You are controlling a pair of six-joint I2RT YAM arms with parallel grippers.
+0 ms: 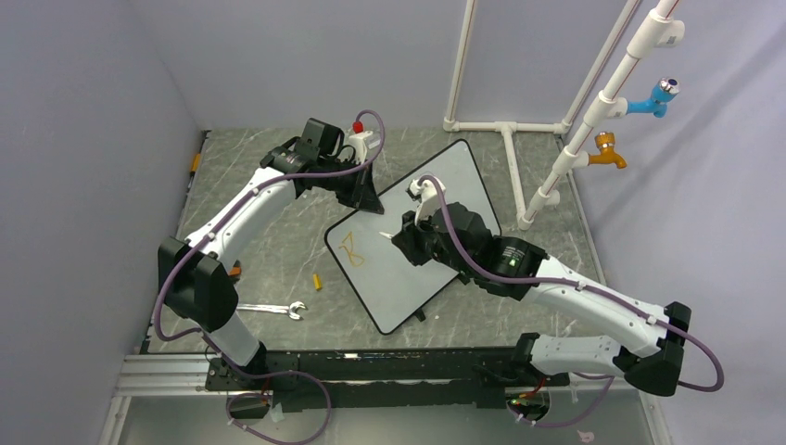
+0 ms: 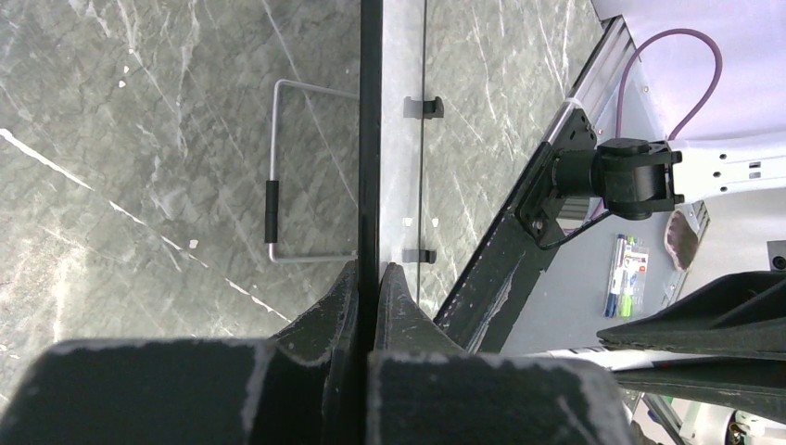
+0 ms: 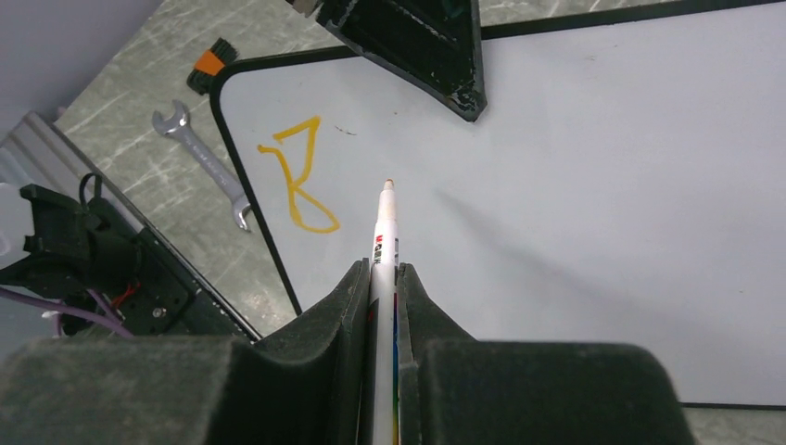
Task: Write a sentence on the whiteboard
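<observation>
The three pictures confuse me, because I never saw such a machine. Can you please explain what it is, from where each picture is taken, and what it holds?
These are two white-and-black robot arms fixed at the near edge of a grey marble-patterned table. The wide picture looks down from above and behind them. The other two come from cameras on the wrists, so each shows its own claw close up. The left claw is shut on the black edge of the large glossy white whiteboard. The right claw grips a white marker pen, its tip pointing at the board near one orange handwritten letter, like a B. A silver metal wrench and a small yellow piece lie on the table beside the board.
</observation>
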